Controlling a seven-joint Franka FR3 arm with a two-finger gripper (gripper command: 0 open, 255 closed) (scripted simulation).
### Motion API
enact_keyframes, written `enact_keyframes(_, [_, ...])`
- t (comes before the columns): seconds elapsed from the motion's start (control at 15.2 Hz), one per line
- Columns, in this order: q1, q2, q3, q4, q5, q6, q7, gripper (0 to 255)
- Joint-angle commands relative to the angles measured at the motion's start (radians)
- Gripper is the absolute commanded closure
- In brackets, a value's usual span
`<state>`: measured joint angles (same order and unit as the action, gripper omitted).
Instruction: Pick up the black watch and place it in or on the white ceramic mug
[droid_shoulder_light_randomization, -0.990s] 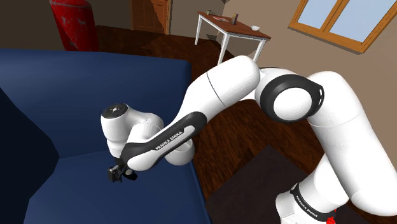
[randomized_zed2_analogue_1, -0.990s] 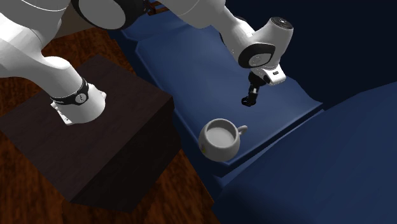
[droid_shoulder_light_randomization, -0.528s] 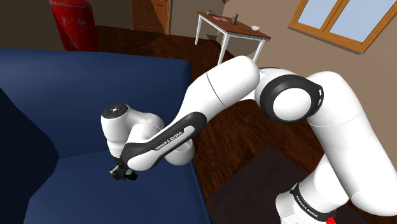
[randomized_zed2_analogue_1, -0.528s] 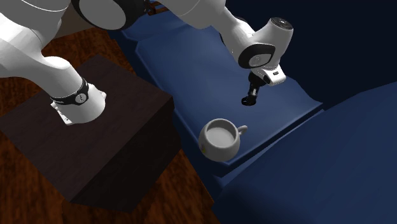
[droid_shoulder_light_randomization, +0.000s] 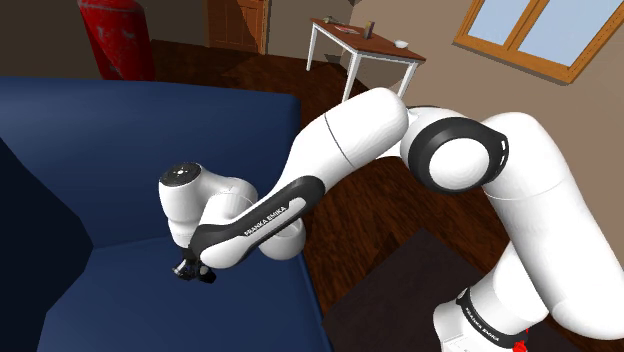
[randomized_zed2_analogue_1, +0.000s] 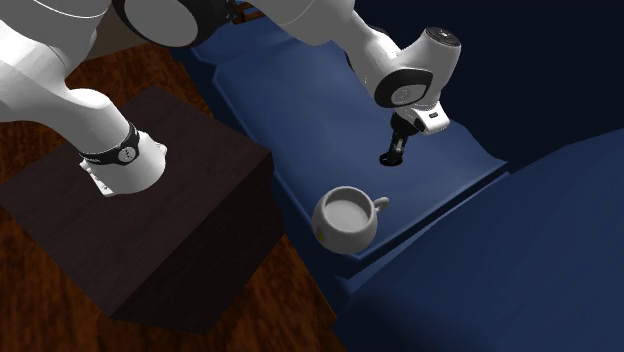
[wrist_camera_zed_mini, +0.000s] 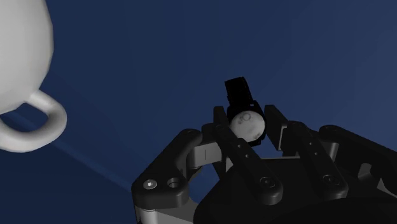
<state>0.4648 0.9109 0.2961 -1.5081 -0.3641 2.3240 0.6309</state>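
Barely shifted, the pincer (wrist_camera_zed_mini: 247, 130) clamps the watch (wrist_camera_zed_mini: 242, 105): black strap, pale grey round face.

We see a dark blue sofa (droid_shoulder_light_randomization: 120, 130) spread beneath the fingers (wrist_camera_zed_mini: 278, 127), with a red cylinder (droid_shoulder_light_randomization: 115, 35) and a small white-legged table (droid_shoulder_light_randomization: 365, 42) far beyond them.

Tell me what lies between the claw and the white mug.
Only bare blue cushion separates the claw from the mug, as the second exterior view shows. The claw is shut on the watch.
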Motion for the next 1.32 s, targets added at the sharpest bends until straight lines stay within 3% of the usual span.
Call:
enact_keyframes(0.0, [0.000,0.000,0.000,0.000,0.000,0.000,0.000,255])
enact_keyframes(1.25, [-0.033,-0.178,0.048,-0.038,0.049,-0.140,-0.028,255])
